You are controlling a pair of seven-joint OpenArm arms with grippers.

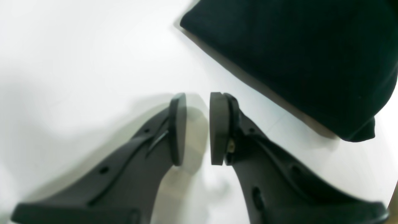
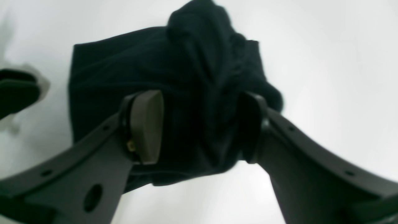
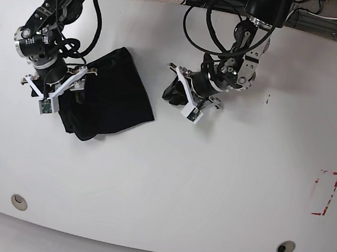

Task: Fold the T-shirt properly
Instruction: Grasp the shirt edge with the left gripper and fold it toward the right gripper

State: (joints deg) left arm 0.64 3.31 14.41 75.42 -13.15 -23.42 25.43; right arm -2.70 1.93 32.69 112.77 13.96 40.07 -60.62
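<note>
Here the right tool gapes over the bunched T-shirt; left tool slightly parted, empty.

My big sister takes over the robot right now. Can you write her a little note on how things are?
Left gripper: nearly shut, empty, over bare table beside the T-shirt.
Right gripper: open, straddling the rumpled edge of the T-shirt, not clamped.
T-shirt: folded into a small bundle on the table, one side bunched.
Done: main folds.
Left: probably smoothing that bunched side, then pulling both arms away.
</note>
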